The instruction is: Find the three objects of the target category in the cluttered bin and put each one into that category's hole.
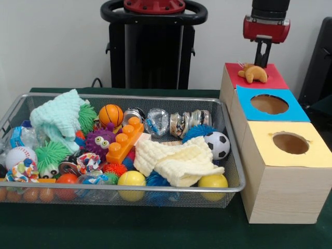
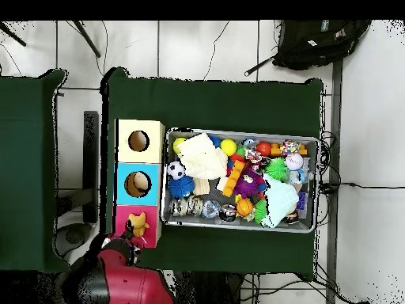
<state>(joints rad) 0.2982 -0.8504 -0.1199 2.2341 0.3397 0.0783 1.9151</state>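
Observation:
The wire mesh bin (image 1: 129,96) lies on the green table, full of toys; it also shows in the overhead view (image 2: 237,132). One golden-orange toy figure lies on the red top of the wooden box (image 1: 270,78), over its hole, and shows from above too (image 2: 138,222). My gripper (image 1: 263,61) hangs just above and behind this figure; in the overhead view the gripper (image 2: 131,240) is at the red end of the box. I see no other such figure in the bin. Something pale shows inside the blue hole (image 2: 141,183).
The box also has a blue top with a hole (image 1: 269,104) and a yellow top with a hole (image 1: 290,143). The bin holds a soccer ball (image 1: 218,144), yellow balls (image 1: 132,179), cream cloth (image 1: 176,158), mint cloth (image 1: 62,115), an orange brick (image 1: 124,139) and spiky balls.

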